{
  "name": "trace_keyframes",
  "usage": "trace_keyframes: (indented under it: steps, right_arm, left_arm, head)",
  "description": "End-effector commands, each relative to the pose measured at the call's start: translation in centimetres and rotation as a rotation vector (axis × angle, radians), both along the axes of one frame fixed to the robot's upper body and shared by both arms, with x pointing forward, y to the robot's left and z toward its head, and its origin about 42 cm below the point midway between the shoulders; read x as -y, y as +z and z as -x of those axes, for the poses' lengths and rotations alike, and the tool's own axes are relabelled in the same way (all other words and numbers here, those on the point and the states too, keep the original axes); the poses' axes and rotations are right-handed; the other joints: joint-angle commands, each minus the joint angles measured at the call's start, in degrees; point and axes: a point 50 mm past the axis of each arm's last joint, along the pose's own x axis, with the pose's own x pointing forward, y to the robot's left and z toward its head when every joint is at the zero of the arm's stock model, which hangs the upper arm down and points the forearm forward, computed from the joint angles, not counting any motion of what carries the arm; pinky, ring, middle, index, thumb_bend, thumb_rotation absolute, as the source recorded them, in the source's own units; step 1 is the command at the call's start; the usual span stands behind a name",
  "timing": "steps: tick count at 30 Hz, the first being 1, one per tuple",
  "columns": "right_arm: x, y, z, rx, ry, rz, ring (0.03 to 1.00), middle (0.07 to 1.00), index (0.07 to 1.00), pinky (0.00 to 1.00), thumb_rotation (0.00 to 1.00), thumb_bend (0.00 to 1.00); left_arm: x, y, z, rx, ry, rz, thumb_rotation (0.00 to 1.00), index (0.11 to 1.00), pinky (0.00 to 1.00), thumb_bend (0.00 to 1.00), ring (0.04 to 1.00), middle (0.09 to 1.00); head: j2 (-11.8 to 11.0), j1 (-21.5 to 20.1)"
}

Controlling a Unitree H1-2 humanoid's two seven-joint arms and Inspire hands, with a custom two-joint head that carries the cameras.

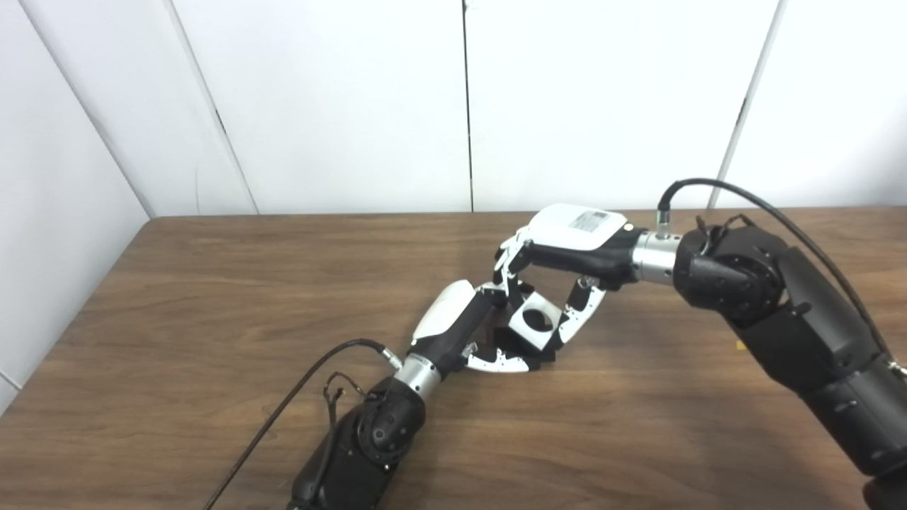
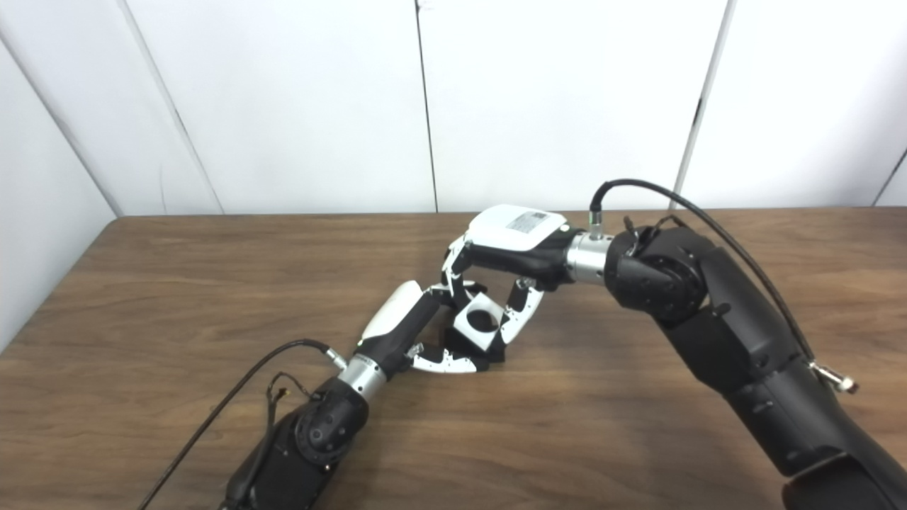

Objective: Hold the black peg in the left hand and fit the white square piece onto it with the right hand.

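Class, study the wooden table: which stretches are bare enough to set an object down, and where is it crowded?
Bare wood lies along the brown wooden table's left side up to the white wall, and along the front edge between the two arms. The centre is crowded: the left robot hand and right robot hand meet around the white square piece.

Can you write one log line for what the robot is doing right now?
left hand: by piece, grip unclear | right hand: holds white square piece | black peg: hidden
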Motion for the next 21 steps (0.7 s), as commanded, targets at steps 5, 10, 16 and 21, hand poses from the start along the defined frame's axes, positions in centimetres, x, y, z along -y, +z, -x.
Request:
trace_keyframes:
  steps: [5, 10, 16, 21]
  right_arm:
    - [-1.5, 2.8, -0.3, 0.082, 0.046, -0.012, 0.868, 0.765, 0.482, 0.89, 0.14, 0.52]
    - [-2.0, 2.4, -0.5, 0.067, 0.035, -0.006, 0.871, 0.771, 0.484, 0.90, 0.14, 0.52]
    - [-2.2, 2.1, -0.8, 0.061, 0.024, -0.002, 0.869, 0.773, 0.483, 0.90, 0.14, 0.52]
    - [-2.2, 1.9, -1.2, 0.065, 0.015, -0.006, 0.862, 0.770, 0.482, 0.89, 0.14, 0.52]
  left_arm:
    - [0.3, -2.4, 1.2, -0.104, -0.010, -0.072, 0.07, 0.490, 0.74, 0.52, 0.855, 0.826]
    - [0.5, -2.4, 1.3, -0.101, -0.014, -0.071, 0.07, 0.490, 0.73, 0.52, 0.849, 0.821]
    - [0.4, -2.4, 1.6, -0.097, -0.018, -0.067, 0.07, 0.490, 0.73, 0.52, 0.848, 0.820]
    - [0.3, -2.6, 1.8, -0.104, -0.014, -0.068, 0.07, 0.489, 0.73, 0.52, 0.852, 0.822]
  head:
    - [0.22, 0.21]
    - [0.24, 0.29]
    - [0.35, 0.58]
    - [0.50, 0.54]
